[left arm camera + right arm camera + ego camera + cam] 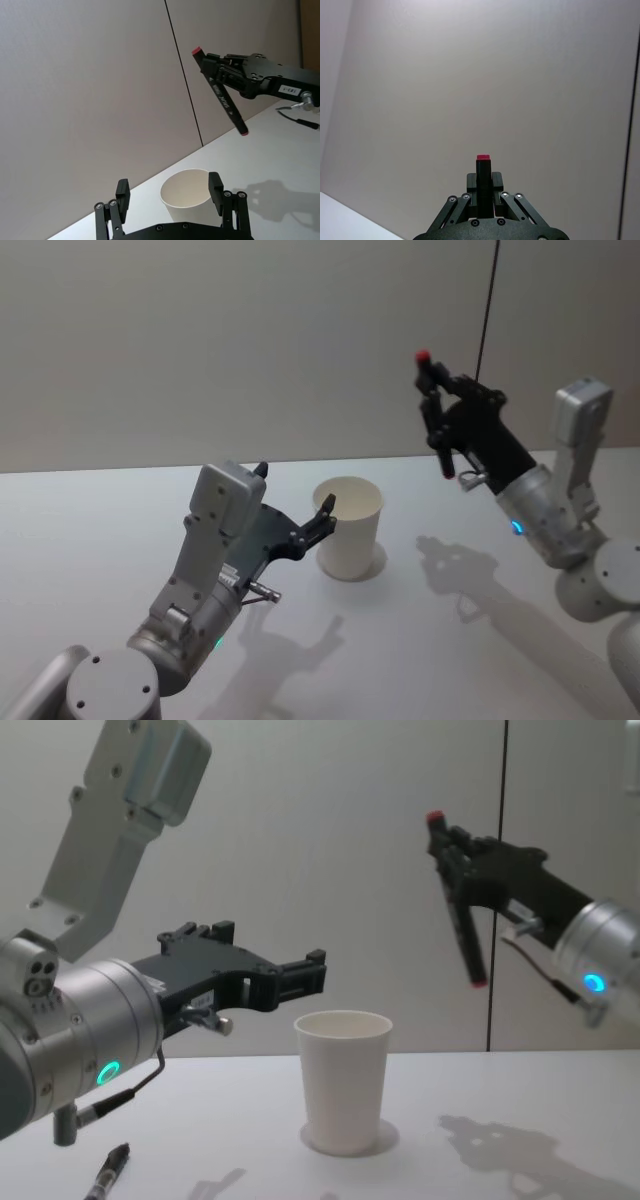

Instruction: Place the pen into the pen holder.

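Nearest the lens, the left hand (pixel 169 189) hangs wide open and empty beside the pen holder (pixel 350 530), a little above its rim. Whether a finger touches the paper I cannot tell. The cup stands upright on the white surface (pixel 120 540), mouth up.

Off to the robot's right and well above the cup, the right hand (pixel 433 400) is clamped on the pen (pixel 462 920), pinching it on its upper part, below the red cap. The pen's long axis runs steeply down – red cap on top, lower tip hanging free and leaning away from the holder in the chest view.

The pen looks light, stiff and smooth-barrelled, so it could pivot in a two-finger pinch. A hold nearer mid-barrel would probably steady it. The cup looks thin-walled and easy to tip – best braced low, with little squeeze.
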### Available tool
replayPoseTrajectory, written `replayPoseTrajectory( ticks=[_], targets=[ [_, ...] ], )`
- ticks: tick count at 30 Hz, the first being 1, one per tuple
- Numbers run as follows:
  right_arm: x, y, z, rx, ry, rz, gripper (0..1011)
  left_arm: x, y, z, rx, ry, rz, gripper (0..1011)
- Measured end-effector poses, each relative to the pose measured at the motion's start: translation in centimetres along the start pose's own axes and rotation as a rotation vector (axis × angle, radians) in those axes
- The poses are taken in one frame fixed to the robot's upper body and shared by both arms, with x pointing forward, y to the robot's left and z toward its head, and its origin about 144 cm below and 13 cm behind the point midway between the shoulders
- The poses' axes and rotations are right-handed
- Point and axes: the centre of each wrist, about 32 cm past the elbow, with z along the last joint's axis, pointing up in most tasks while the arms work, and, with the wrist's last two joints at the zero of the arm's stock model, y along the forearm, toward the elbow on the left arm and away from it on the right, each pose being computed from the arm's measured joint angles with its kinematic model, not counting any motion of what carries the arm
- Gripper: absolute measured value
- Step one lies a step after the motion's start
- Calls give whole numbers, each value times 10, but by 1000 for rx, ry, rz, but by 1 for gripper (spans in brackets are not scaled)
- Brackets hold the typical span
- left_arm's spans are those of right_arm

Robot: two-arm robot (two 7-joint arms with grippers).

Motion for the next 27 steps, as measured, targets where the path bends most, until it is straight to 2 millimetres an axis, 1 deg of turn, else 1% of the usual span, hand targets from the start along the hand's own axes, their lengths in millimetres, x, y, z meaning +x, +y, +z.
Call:
replayPoseTrajectory(
  ticks=[4,5,7,10,18,27],
  targets=[
    [-3,13,-15,68,36,26,163,0,0,0,0,0,0,1004],
    [-4,17,-16,79,41,35,163,0,0,0,0,0,0,1004],
    [-5,19,-21,89,53,41,163,0,0,0,0,0,0,1004],
    [-8,27,-29,114,87,54,163,0,0,0,0,0,0,1004],
    [-14,37,-36,144,142,68,163,0,0,0,0,0,0,1004],
    [-24,43,-40,154,200,85,163,0,0,0,0,0,0,1004]
  ],
)
